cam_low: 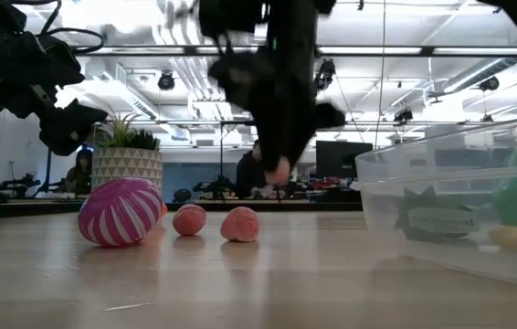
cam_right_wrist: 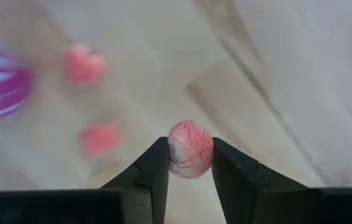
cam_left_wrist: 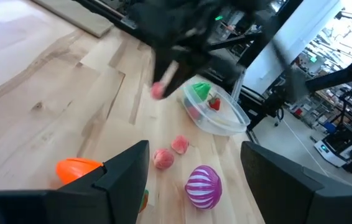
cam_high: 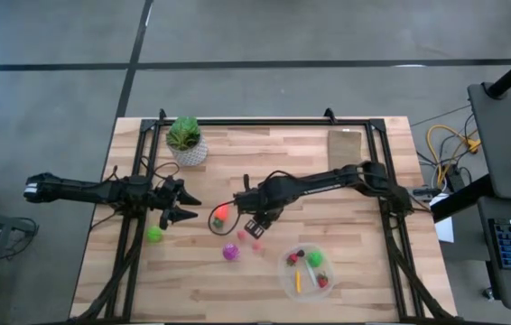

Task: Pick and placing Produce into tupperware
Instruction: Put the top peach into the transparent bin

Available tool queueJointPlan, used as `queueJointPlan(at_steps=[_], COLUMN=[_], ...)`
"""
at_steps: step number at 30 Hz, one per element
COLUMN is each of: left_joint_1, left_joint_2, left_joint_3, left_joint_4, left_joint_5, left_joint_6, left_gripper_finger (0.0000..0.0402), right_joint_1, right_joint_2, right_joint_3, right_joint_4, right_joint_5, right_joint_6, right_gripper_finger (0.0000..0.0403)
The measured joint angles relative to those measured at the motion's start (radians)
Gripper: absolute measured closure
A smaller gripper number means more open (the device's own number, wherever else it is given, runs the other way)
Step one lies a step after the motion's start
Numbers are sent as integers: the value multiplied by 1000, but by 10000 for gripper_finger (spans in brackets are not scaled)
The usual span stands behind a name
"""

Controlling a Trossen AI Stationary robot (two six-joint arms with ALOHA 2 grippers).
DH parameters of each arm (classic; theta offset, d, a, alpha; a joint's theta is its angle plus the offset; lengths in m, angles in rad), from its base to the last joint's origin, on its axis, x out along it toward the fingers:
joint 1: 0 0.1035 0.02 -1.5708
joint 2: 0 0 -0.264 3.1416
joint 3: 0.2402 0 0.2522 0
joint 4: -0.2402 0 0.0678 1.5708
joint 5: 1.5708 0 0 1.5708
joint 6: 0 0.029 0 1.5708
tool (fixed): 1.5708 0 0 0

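— Wooden desk [cam_high: 346,271] all round; what have the right jaws [cam_right_wrist: 188,163] got?

— A small pink piece [cam_right_wrist: 190,149], pinched between them and lifted off the wood. Two more pink pieces [cam_low: 188,219] and the striped magenta ball [cam_low: 120,211] lie below, off to one side.

— And the tupperware [cam_high: 286,273]?

— Well apart from those jaws (already holding green, red and yellow bits).

— The left jaws [cam_left_wrist: 194,177]?

— Spread wide, empty, the orange carrot [cam_left_wrist: 78,168] beside one finger.
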Motion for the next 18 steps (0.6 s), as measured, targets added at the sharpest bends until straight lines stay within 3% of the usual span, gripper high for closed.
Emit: queueJointPlan(at_steps=[10,18], left_joint_1=[0,0], left_joint_2=[0,0], left_joint_3=[0,0], left_joint_4=[1,-1], left_joint_5=[-1,-5], left_joint_6=[2,14], left_gripper_finger=[162,162], right_joint_1=[181,387], right_joint_2=[-63,-73], right_joint_3=[84,50], right_joint_4=[-312,-299], right_joint_5=[-40,-109], right_joint_6=[275,650], right_gripper_finger=[303,303])
